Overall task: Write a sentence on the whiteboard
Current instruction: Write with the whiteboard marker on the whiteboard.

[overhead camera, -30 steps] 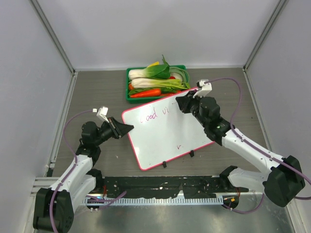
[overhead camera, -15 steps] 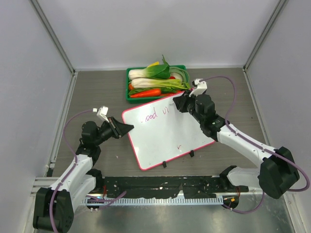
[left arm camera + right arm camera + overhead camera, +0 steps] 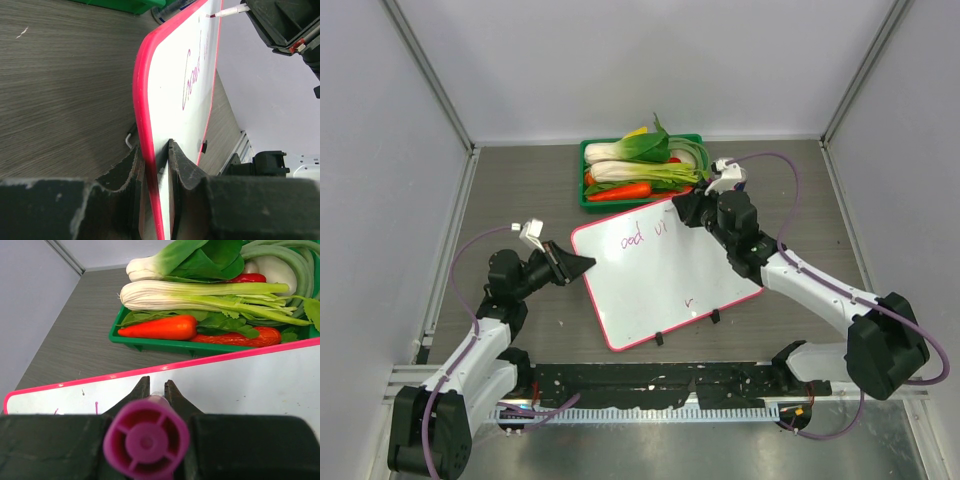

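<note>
Whiteboard (image 3: pixel 660 280): glossy white rectangle, rounded pink frame; left gripper (image 3: pixel 585 264) clamped on its 9 o'clock edge. Right gripper (image 3: pixel 678 210) grips purple cylindrical marker (image 3: pixel 146 440) at 1 o'clock.

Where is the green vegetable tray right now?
In the top view the green vegetable tray sits at the back middle of the table, just beyond the whiteboard's far edge and beside the right gripper, which holds a marker.

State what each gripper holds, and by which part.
Left gripper: the whiteboard, by its pink frame edge. Right gripper: a purple marker, by its barrel.
</note>
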Controlling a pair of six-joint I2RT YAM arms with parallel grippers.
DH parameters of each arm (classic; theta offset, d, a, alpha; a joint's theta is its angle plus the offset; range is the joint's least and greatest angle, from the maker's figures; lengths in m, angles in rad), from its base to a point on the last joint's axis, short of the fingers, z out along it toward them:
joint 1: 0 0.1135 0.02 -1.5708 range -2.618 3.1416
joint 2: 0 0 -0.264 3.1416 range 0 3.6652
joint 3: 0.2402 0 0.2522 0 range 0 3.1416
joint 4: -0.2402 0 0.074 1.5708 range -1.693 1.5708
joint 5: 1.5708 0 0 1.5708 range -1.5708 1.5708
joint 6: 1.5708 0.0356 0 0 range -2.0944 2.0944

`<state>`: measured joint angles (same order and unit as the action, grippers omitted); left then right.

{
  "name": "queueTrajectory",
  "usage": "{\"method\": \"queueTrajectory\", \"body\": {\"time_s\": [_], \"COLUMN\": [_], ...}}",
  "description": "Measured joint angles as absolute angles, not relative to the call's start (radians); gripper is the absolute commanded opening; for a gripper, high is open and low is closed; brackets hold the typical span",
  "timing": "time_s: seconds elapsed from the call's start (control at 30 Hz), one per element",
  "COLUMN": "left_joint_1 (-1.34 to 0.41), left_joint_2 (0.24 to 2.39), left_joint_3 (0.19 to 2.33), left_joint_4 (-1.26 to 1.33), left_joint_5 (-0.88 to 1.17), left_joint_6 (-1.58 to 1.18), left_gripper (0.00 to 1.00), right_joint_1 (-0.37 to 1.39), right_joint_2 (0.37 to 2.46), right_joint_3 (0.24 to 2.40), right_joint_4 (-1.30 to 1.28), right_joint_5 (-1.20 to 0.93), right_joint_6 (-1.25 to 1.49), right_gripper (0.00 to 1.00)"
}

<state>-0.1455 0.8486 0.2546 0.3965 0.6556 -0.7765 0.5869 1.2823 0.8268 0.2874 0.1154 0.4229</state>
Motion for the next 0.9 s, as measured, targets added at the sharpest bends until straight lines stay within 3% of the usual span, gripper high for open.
{"method": "queueTrajectory", "body": {"time_s": [0.9], "left_joint_1": [-0.147], "left_joint_2": [0.849], "left_joint_3": [0.255], "left_joint_4": [0.387], "left_joint_5": [0.655], "left_joint_6": [-0.777], "left_gripper": [0.0], "right_joint_1": [0.585], "right_joint_2": [1.204], "right_joint_3": [0.738], "right_joint_4": [0.257], "right_joint_5": [0.076], "right_joint_6": [0.421], "right_gripper": [0.01]}}
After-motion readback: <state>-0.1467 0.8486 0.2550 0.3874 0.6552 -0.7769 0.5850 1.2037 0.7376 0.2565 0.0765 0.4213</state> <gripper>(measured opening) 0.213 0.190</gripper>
